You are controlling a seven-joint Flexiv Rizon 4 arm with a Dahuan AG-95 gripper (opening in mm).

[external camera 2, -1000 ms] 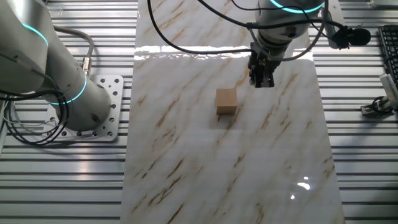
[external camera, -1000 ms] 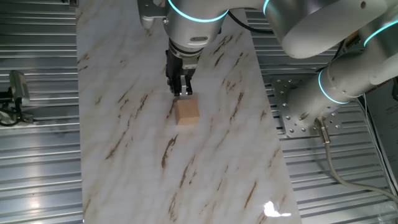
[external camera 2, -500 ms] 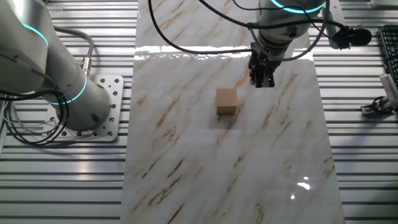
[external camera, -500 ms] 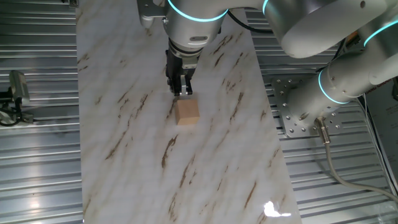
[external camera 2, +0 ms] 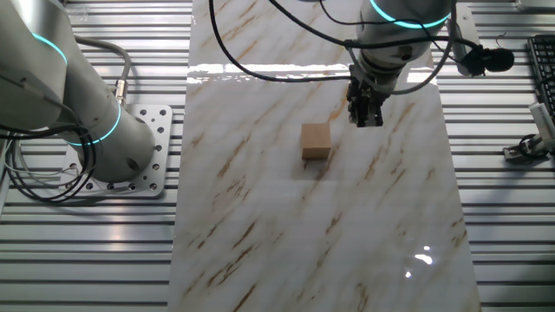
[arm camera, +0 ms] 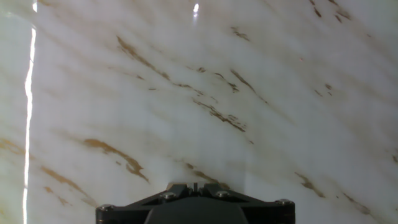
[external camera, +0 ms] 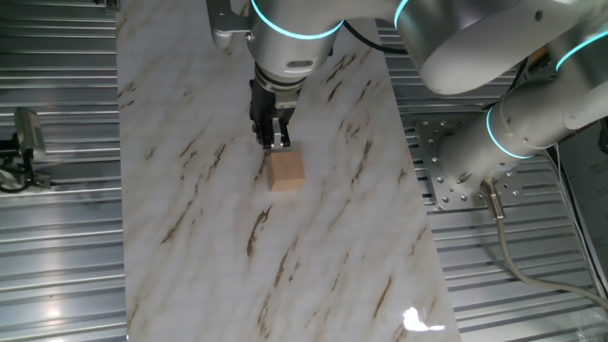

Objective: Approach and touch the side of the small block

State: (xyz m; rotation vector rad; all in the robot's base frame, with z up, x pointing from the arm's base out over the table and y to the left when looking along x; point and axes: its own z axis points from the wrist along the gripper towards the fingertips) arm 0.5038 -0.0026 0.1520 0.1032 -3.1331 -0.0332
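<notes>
The small block (external camera: 285, 171) is a plain light-tan wooden cube on the marble-patterned board; it also shows in the other fixed view (external camera 2: 316, 140). My gripper (external camera: 273, 141) hangs just behind the block's far side, its black fingers pressed together and empty. In the other fixed view the gripper (external camera 2: 365, 119) is to the right of the block with a visible gap between them. The hand view shows only the closed gripper (arm camera: 195, 185) and bare board; the block is out of that view.
The marble-patterned board (external camera: 190, 237) lies on a ribbed metal table. The arm's base plate (external camera 2: 143, 165) sits left of the board in the other fixed view. A small fixture (external camera: 24, 142) stands off the board at the left edge.
The gripper has barely moved. The block has not moved.
</notes>
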